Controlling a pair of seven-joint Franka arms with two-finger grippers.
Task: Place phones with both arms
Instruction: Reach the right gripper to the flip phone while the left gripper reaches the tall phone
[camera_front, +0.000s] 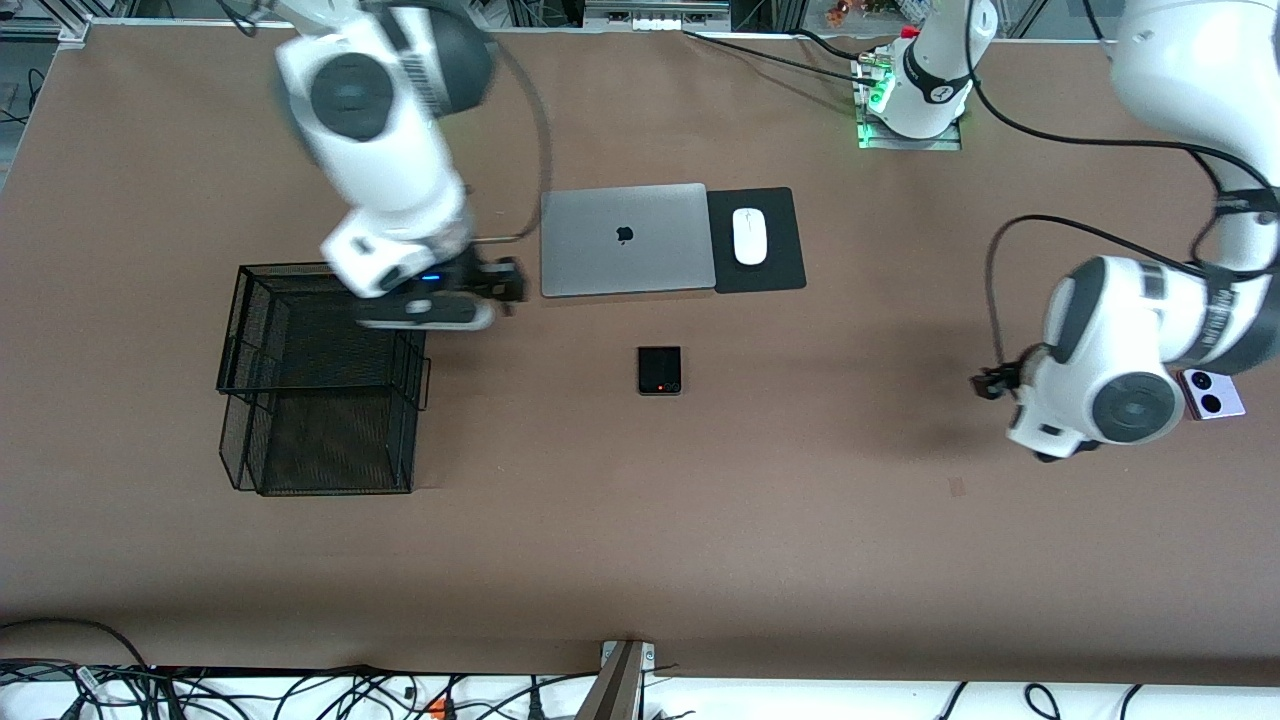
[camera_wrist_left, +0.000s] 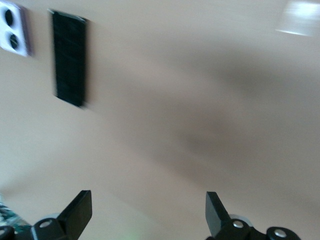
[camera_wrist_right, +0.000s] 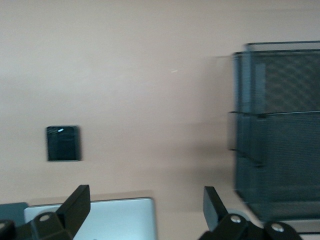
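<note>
A small square black flip phone (camera_front: 659, 370) lies mid-table, nearer the front camera than the laptop; the right wrist view shows that black flip phone (camera_wrist_right: 63, 143) too. A lilac-white flip phone (camera_front: 1213, 393) with two black circles lies at the left arm's end, partly under that arm. In the left wrist view the lilac-white phone (camera_wrist_left: 12, 28) lies beside a long slim black slab phone (camera_wrist_left: 70, 58), which the arm hides in the front view. My left gripper (camera_wrist_left: 149, 210) hangs open and empty over bare table near them. My right gripper (camera_wrist_right: 145, 205) is open and empty over the laptop's edge, between laptop and basket.
A black wire basket (camera_front: 320, 380) stands toward the right arm's end, and the right wrist view also shows the basket (camera_wrist_right: 277, 130). A closed grey laptop (camera_front: 625, 240) lies mid-table with a white mouse (camera_front: 749, 236) on a black pad (camera_front: 780, 272) beside it.
</note>
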